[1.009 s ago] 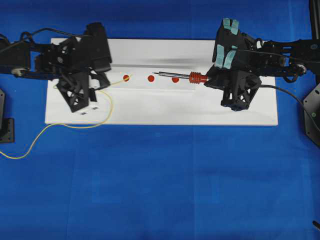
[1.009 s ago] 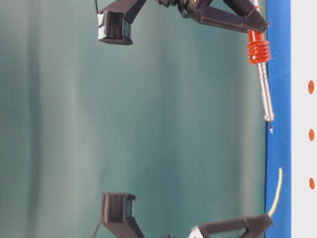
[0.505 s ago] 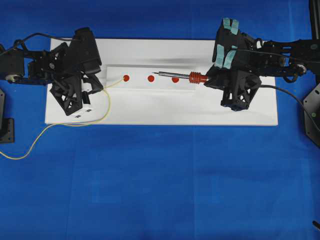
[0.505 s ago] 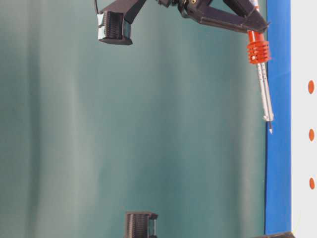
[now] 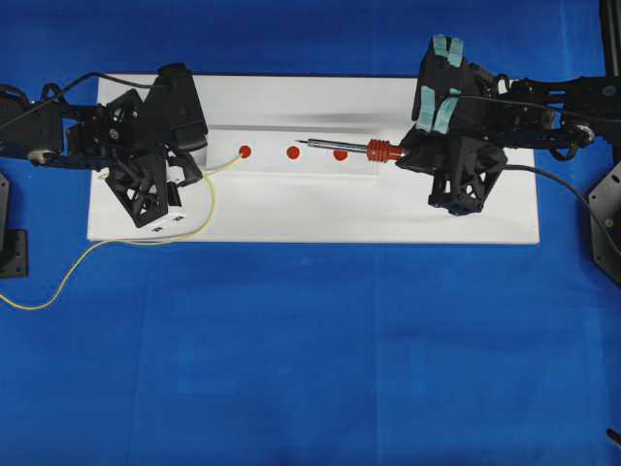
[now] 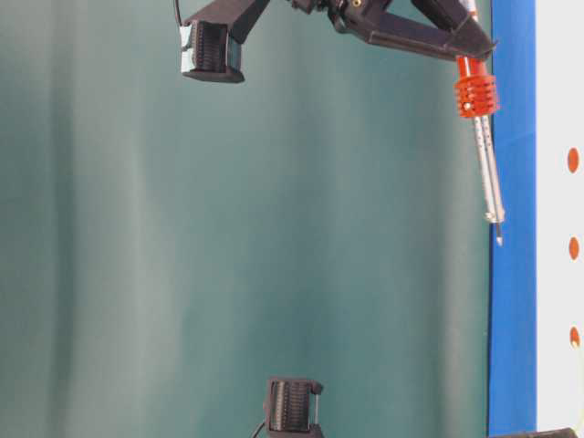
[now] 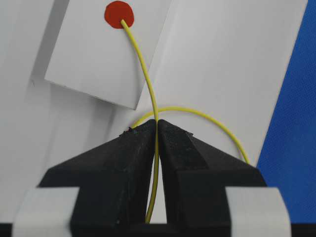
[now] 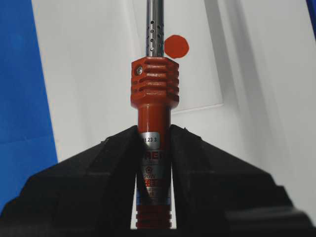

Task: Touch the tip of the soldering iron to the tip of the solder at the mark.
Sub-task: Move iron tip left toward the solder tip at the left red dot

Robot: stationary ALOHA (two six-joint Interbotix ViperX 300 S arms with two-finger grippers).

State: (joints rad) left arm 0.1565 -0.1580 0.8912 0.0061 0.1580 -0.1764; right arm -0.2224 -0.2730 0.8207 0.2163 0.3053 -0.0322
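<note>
The solder [image 5: 209, 199] is a thin yellow wire. My left gripper [image 5: 197, 168] is shut on it, and in the left wrist view the solder [image 7: 146, 79] runs from between the closed fingers of that gripper [image 7: 157, 122] up to a red mark [image 7: 119, 15], where its tip rests. My right gripper [image 5: 406, 155] is shut on the red handle of the soldering iron [image 5: 384, 151]. Seen from the table-level view, the soldering iron [image 6: 481, 137] slants down with its tip above the board near the middle mark [image 6: 574, 247], apart from the solder's tip. The right wrist view shows the handle [image 8: 154, 89] clamped in the gripper [image 8: 154, 129].
A white board [image 5: 291, 214] lies on the blue cloth and carries three red marks on a raised strip: left [image 5: 245, 151], middle [image 5: 293, 151], right [image 5: 340, 154]. The solder's slack loops over the board's left front and trails off to the left [image 5: 39, 303]. The iron's black cord [image 5: 558, 180] runs right.
My left gripper has shifted left and sunk toward the board, so the solder's end has come down from the air onto the left mark. The right arm and the iron have not moved.
</note>
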